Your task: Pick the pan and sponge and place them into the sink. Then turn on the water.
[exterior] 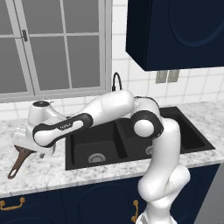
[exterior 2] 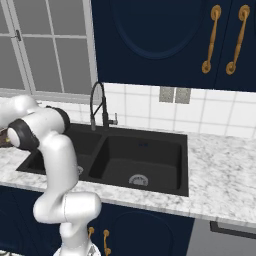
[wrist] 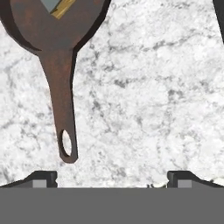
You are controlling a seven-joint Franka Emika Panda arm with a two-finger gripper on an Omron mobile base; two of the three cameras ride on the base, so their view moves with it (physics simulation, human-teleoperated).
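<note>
Left base view: one marble counter (exterior: 48,175) carries one black sink (exterior: 87,151) with two basins and two silver drains. One pan (wrist: 52,30) lies on the counter left of the sink, its handle toward me. One sponge (wrist: 57,6) sits inside the pan. My gripper (wrist: 112,179) hangs above the counter, jaws spread wide, holding nothing.
</note>
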